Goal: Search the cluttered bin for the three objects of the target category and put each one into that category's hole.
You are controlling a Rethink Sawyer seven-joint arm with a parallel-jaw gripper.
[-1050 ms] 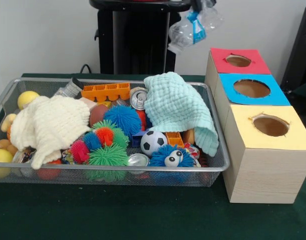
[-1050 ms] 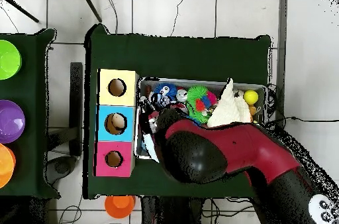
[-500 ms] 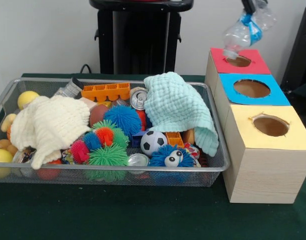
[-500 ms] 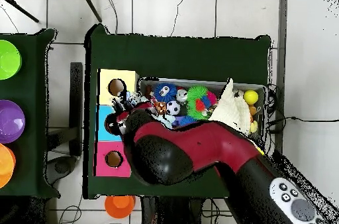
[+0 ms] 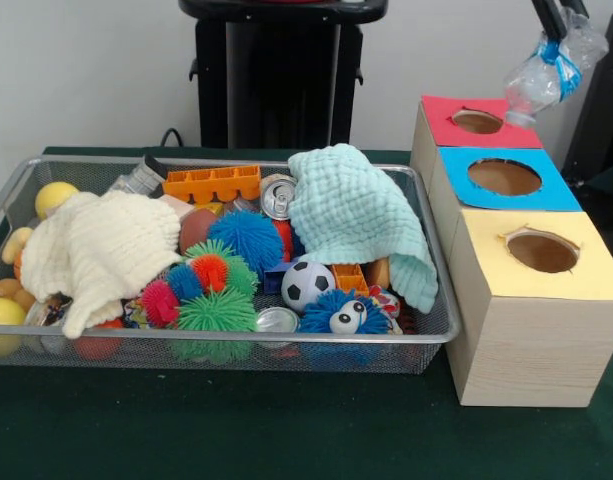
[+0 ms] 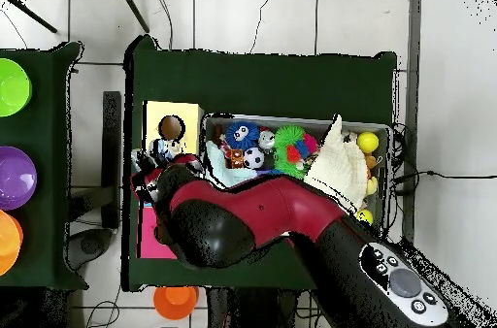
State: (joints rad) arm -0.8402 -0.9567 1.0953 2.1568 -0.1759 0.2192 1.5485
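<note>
One crumpled plastic bottle (image 5: 552, 66) is seen clamped in the gripper (image 5: 558, 32) in the front view, hanging neck-down below the fingers, up beside and beyond the red-topped box (image 5: 479, 122); judged, it is held there for lining up with a box's hole (image 5: 478, 121), with the blue-topped box (image 5: 505, 178) and yellow-topped box (image 5: 542, 254) nearer. The wire bin (image 5: 426, 330) lies right beside the boxes, still cluttered. From overhead, the arm (image 6: 252, 232) is stretched across the boxes, so fingers and bottle are partly hidden; the yellow-topped box (image 6: 172, 128) and part of the red-topped box are shown.
</note>
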